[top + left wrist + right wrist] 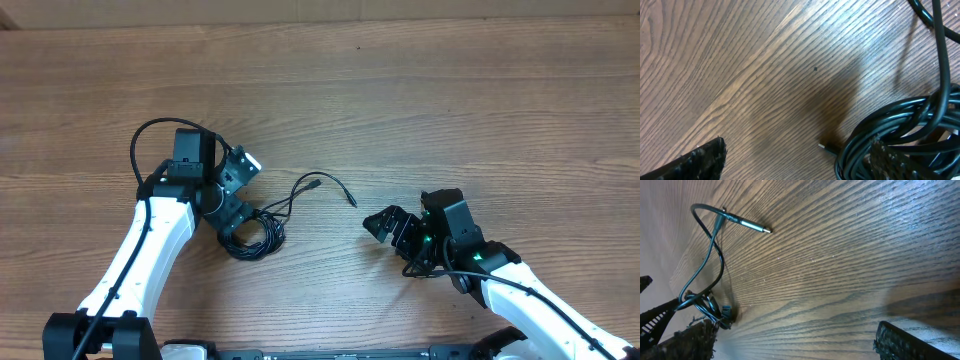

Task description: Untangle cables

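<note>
**Cables bunched at the left gripper, one strand trailing right**

Cables (255,236) lie mostly in one small black coil on the wooden worktop (450,100), left of centre. The left gripper (797,147) is at this coil with its jaws spread wide. In the left wrist view one finger (890,161) stands among the coil's strands, while the other (702,162) is well apart from them, over bare wood. Whether the first finger actually touches the strands I cannot tell. A short silver plug tip (822,146) pokes out of the coil between the two fingers.

From the coil a loose strand (300,185) arcs up and to the right, ending in a second plug tip (351,200) that lies flat on the wood. The right gripper (795,332) is also wide open and holds nothing. It sits to the right of that second plug tip, near it but not touching, with its fingers pointing toward the coil.
</note>
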